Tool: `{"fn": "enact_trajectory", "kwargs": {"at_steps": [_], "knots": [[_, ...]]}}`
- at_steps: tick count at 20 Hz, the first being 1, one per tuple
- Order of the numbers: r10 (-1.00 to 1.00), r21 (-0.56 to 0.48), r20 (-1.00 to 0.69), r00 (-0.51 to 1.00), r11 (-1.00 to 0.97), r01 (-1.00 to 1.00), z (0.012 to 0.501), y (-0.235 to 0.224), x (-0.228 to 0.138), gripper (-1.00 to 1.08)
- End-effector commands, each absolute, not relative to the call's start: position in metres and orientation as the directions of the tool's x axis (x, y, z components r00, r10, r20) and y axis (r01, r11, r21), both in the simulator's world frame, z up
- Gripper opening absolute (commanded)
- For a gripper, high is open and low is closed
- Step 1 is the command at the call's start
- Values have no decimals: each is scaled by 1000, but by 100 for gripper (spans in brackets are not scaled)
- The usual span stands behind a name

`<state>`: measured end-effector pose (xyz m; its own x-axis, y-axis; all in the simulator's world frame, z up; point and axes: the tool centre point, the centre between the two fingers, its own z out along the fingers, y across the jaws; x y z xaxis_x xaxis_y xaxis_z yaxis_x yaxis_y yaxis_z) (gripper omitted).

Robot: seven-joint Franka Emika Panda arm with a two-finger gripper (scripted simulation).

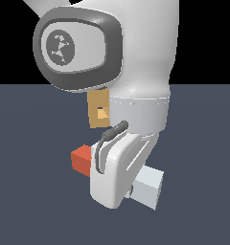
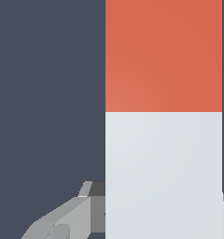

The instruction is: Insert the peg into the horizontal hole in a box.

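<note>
Gripper (image 1: pixel 118 184) looks clamped on the peg (image 1: pixel 82 160), though fingers are mostly hidden; box (image 1: pixel 98 111) sits behind the arm.

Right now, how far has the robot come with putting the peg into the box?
Done: the gripper is down at the peg, seemingly around its pale part; whether it is shut is unclear. In hand: securing the grasp. Left: the peg is outside the box, so carrying, aligning with the hole and inserting remain.
</note>
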<state>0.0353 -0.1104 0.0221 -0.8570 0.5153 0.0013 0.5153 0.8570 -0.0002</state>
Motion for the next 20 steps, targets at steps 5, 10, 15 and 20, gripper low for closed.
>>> {"fn": "enact_trajectory", "kwargs": {"at_steps": [5,10,15,20], "knots": [[516,0,1,-857,857,516,22,-110,35,-100],[533,0,1,-846,846,533,23,-107,32,-100],[573,0,1,-820,820,573,26,-97,25,-100],[632,0,1,-775,775,632,30,-82,14,-100]]}}
